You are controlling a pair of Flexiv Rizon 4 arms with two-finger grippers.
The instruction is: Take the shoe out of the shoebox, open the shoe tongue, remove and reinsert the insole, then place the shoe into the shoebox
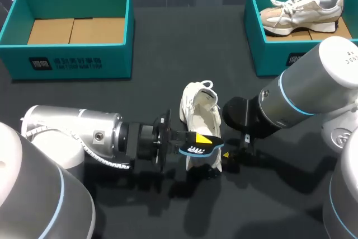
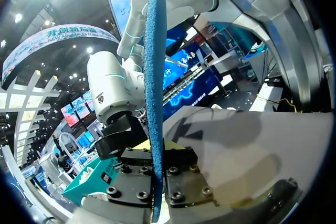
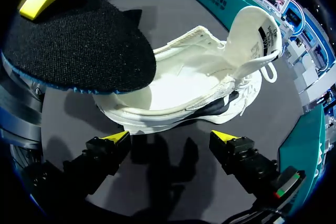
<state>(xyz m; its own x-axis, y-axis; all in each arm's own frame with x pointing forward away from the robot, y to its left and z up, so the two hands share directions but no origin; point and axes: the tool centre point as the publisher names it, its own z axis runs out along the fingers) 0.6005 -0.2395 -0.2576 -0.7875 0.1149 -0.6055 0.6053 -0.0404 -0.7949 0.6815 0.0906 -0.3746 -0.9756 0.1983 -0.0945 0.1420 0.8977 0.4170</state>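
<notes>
The left tool (image 1: 201, 141) is clamped on the insole (image 1: 196, 149) over the shoe (image 1: 198, 110). The right tool (image 3: 173, 140) stands apart beside it, gripping nothing. Unrestrained, the shoe may slide during reinsertion, buckling the insole.

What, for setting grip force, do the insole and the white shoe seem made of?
Insole: probably foam, with a matte black knit-textured fabric face and blue fuzzy edge. White shoe: likely soft fabric or synthetic, matte; its tongue bends back.
</notes>
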